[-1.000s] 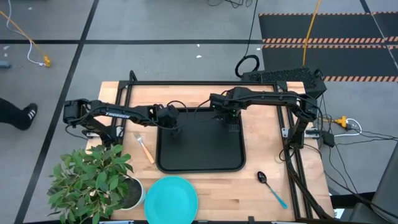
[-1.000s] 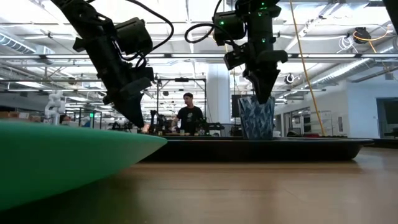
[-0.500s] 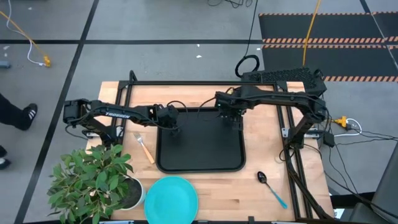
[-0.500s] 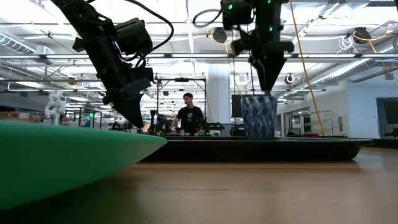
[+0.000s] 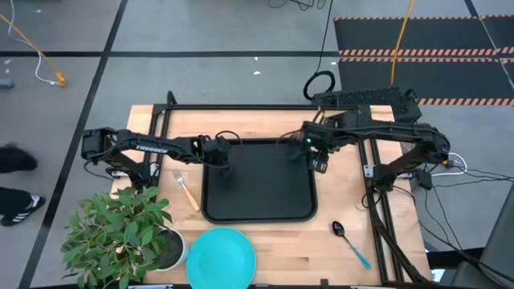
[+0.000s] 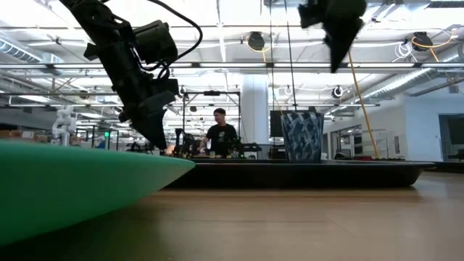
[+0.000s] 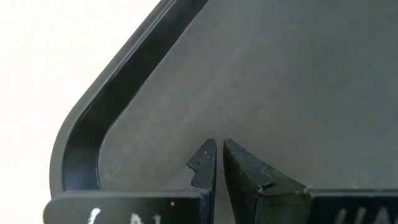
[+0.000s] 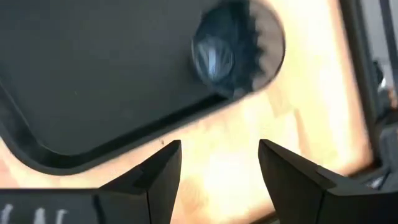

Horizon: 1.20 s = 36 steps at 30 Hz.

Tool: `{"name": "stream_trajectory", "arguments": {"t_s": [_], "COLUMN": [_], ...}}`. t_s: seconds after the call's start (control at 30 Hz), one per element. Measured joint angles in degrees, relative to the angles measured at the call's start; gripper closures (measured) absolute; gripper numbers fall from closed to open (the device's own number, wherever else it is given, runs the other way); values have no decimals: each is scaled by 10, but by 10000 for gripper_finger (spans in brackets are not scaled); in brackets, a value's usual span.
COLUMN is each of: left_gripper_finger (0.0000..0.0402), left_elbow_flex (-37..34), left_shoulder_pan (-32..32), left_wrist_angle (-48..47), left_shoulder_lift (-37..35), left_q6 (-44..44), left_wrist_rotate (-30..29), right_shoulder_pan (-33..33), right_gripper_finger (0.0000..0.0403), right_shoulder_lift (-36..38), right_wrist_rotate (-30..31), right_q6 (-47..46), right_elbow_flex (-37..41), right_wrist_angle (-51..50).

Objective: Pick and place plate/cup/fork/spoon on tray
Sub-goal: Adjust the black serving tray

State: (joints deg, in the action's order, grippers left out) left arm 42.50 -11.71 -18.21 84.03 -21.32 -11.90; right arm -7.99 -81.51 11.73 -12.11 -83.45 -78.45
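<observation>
The bench (image 5: 277, 241) carries the tray (image 5: 259, 210) at its middle, long sides running from left to right. Only the cup (image 6: 301, 135) stands on it, upright in the tray's far right corner.

The plate (image 5: 221, 250) lies at the bench's near edge, just off the tray's near left corner and beside the plant (image 5: 120, 229). Being the widest item, it looks likely to need the most bare tray floor, and that floor lies straight up the bench from it.

The spoon (image 5: 351, 243) lies near the bench's near right corner, bowl toward the tray, blue handle slanting out to the corner. The fork (image 5: 186, 192) lies along the tray's left side, handle angled toward the near edge.

The right gripper (image 8: 219, 163) hangs above the tray's right rim, fingers spread wide and empty, the cup apart from it. The spoon lies toward the near edge from this gripper, on its own side, so the right arm seems better placed for it.

The left gripper (image 7: 218, 163) sits over the tray's far left corner, fingers pressed nearly together on nothing. The fork and plate, 2 items, lie on its side.
</observation>
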Motion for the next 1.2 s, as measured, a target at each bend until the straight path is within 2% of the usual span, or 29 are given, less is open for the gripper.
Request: {"name": "stream_trajectory", "arguments": {"t_s": [0.2,0.37,0.5,0.7,0.97,1.2], "left_gripper_finger": [371,370,370,370,370,371], "left_elbow_flex": [0,0,0,0,0,0], "left_shoulder_pan": [0,-1,-3,-3,-2,16], "left_wrist_angle": [0,1,13,22,42,60], "left_shoulder_lift": [0,0,0,0,0,0], "left_q6": [0,-8,-17,-21,-10,-2], "left_wrist_rotate": [-23,-77,-79,-80,-118,-137], "right_shoulder_pan": [12,5,-1,-7,-7,-7], "right_gripper_finger": [199,199,200,200,200,200], "right_shoulder_lift": [34,62,87,116,127,127], "right_wrist_rotate": [-29,-30,-50,-103,-104,-111], "right_q6": [-99,-210,-306,-402,-463,-513], "right_elbow_flex": [145,265,332,392,459,506], "right_wrist_angle": [76,151,208,339,388,502]}}
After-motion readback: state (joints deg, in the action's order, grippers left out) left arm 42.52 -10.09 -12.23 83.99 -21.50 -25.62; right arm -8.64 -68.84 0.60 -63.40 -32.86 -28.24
